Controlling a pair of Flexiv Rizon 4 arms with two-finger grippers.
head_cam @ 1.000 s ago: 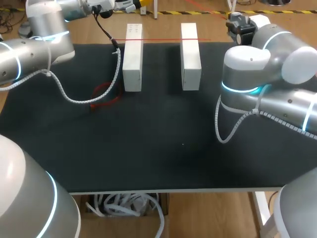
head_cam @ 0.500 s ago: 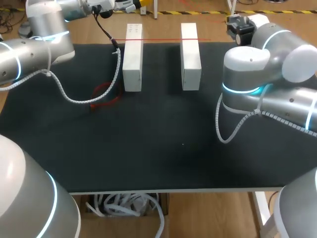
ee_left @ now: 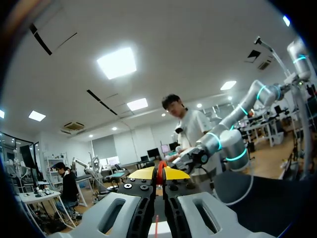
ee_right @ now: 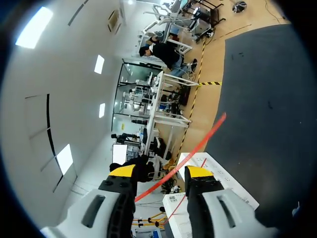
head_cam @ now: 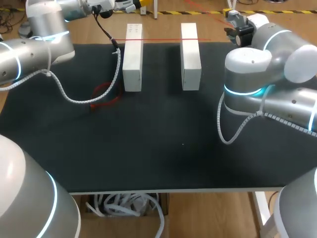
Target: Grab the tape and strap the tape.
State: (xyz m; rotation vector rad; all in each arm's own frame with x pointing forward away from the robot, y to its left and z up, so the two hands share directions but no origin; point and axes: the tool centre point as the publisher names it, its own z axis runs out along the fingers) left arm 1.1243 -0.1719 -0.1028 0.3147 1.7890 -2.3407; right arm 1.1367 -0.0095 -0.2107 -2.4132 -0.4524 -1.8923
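Grab looks done: left end effector point(ee_left: 159, 172) clamps thin red tape strip point(head_cam: 163, 39), stretched over two white rectangular blocks point(head_cam: 132, 59) at black surface point(head_cam: 163, 148) far edge. Right end effector point(ee_right: 159, 174) fingers apart, strip between. Strapping apparently remains.

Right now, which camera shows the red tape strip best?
Head view: the red tape strip shows stretched across both white blocks. The right wrist view catches a slanting piece between the open right claw; the left wrist view only a red sliver pinched in the left claw.
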